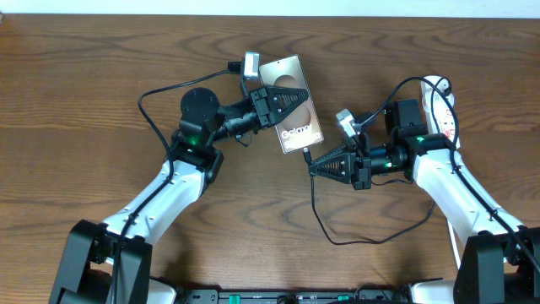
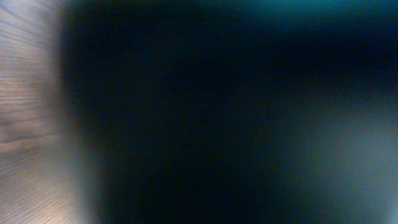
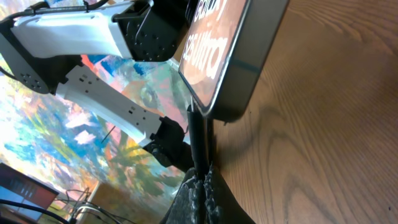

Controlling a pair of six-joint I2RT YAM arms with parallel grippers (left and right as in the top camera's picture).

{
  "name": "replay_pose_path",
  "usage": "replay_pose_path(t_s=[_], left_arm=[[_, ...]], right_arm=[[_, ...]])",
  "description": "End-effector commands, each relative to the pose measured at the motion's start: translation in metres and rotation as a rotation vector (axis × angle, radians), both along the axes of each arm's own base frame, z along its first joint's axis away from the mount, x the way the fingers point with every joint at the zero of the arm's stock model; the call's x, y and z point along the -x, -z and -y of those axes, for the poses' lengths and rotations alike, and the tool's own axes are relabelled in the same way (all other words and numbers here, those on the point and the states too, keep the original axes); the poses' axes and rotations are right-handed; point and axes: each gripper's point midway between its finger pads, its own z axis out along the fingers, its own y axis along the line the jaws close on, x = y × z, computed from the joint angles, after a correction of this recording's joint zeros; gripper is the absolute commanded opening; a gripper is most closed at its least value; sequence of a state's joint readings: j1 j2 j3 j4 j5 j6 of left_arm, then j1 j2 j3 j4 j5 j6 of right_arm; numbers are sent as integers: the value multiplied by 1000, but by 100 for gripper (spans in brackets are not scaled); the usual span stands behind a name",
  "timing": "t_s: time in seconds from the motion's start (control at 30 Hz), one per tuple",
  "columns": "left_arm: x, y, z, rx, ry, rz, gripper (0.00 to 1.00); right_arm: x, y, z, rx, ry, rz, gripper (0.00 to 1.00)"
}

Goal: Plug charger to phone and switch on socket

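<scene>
Held slanted above the bench (image 1: 101, 67), the phone (image 1: 300, 128) points its long axis down at the right gripper (image 1: 313, 167); those jaws are clenched on the charger (image 3: 195, 134) tip, touching its lower edge; left gripper (image 1: 295, 95) lies over it, gripping it.

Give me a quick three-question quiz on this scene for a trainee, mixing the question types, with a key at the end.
1. True or false: the left gripper is over the phone.
2. What does the right gripper hold?
A. the charger
B. the white cord
C. nothing
3. Fill in: the socket lies nearer the ___ gripper.

Key:
1. True
2. A
3. right
</scene>
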State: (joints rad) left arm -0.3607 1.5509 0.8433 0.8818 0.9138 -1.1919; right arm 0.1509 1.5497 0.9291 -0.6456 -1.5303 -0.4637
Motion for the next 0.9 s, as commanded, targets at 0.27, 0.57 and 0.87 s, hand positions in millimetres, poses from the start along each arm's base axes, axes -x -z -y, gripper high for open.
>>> replay_pose_path(t_s=[0.27, 0.57, 0.87], left_arm=[[9, -14, 2, -8, 40, 99, 8], [9, -15, 2, -2, 39, 92, 8], [9, -19, 2, 14, 42, 81, 7]], right_arm=[[1, -9, -1, -29, -13, -8, 1], [-5, -12, -2, -22, -11, -58, 1], [-11, -14, -3, -18, -10, -85, 1]])
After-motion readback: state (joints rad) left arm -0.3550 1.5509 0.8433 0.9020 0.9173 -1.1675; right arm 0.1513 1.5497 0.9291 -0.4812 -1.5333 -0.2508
